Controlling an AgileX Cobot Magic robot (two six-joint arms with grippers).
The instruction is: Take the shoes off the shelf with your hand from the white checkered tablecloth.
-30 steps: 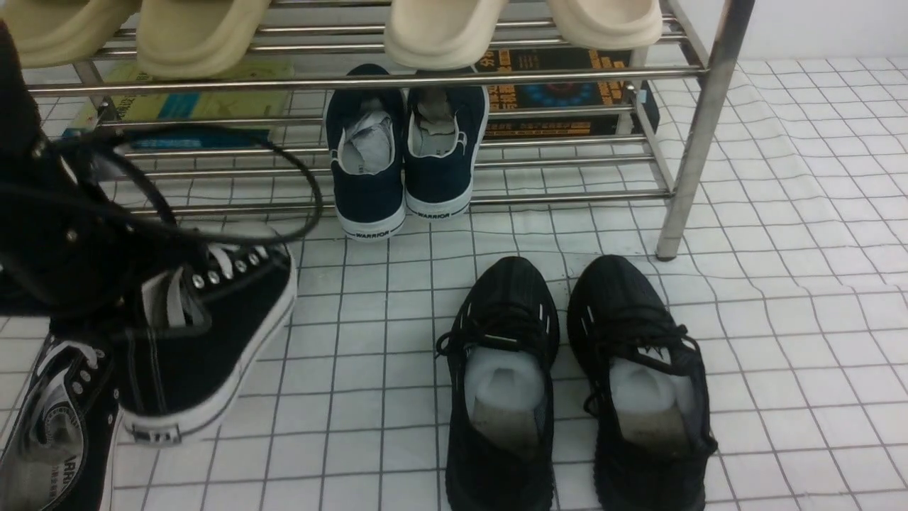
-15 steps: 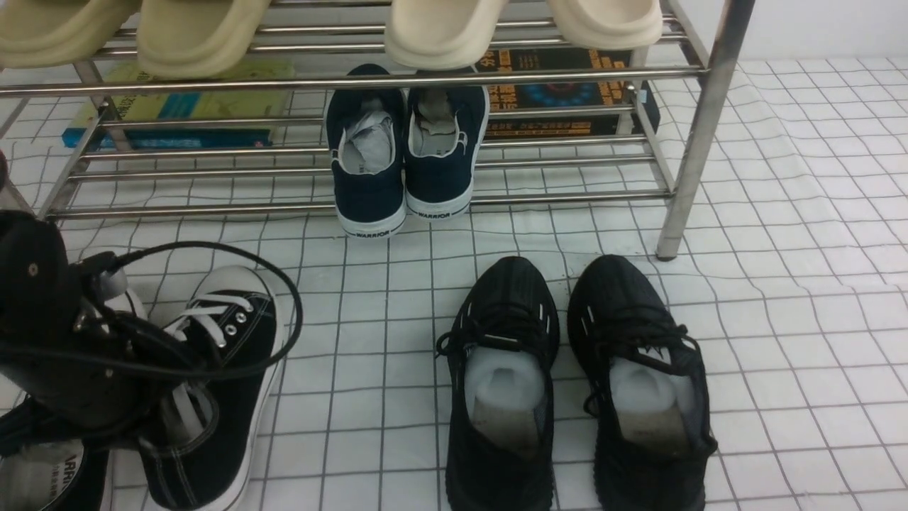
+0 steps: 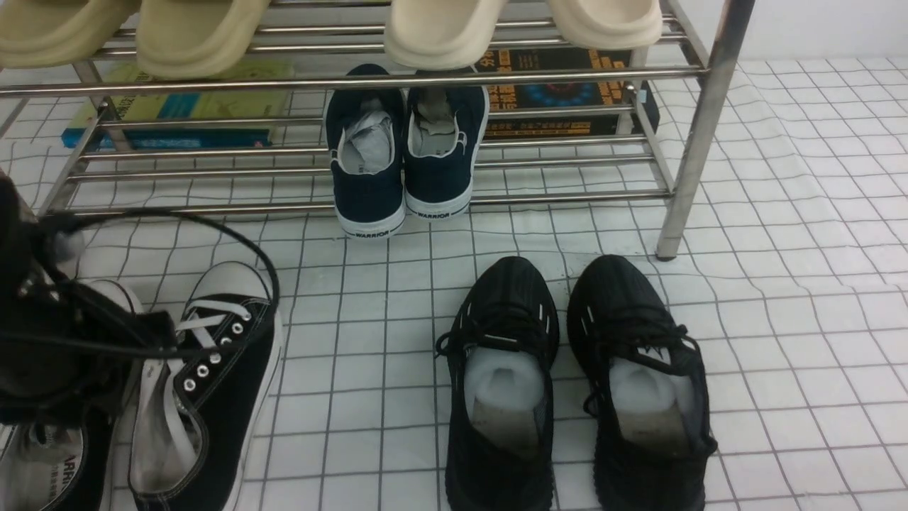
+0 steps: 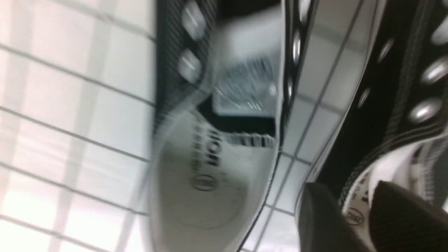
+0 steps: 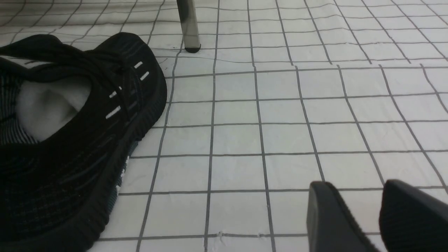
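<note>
The two black canvas sneakers stand side by side on the white checkered tablecloth point(image 3: 780, 319) at the front left, one point(image 3: 220, 369) beside my left arm and one point(image 3: 42, 468) partly under it. Both show blurred in the left wrist view point(image 4: 217, 140) point(image 4: 395, 105). My left gripper point(image 4: 348, 189) is open, its fingers either side of the nearer sneaker's collar; in the front view point(image 3: 142, 348) cables hide it. The silver shelf point(image 3: 355, 78) stands behind. My right gripper point(image 5: 354, 185) is open and empty over bare cloth.
A navy WARRIOR pair point(image 3: 404, 163) sits on the shelf's lower tier. Beige slippers point(image 3: 198, 35) lie on the top tier, with books point(image 3: 191, 106) behind. A black knit pair point(image 3: 567, 383) stands on the cloth front centre. A shelf leg point(image 5: 189, 24) is near.
The left arm lowered the lifted, tilted sneaker onto the cloth beside its mate. It then drew up and to the left, uncovering the shoe's opening. The sneaker now rests flat.
</note>
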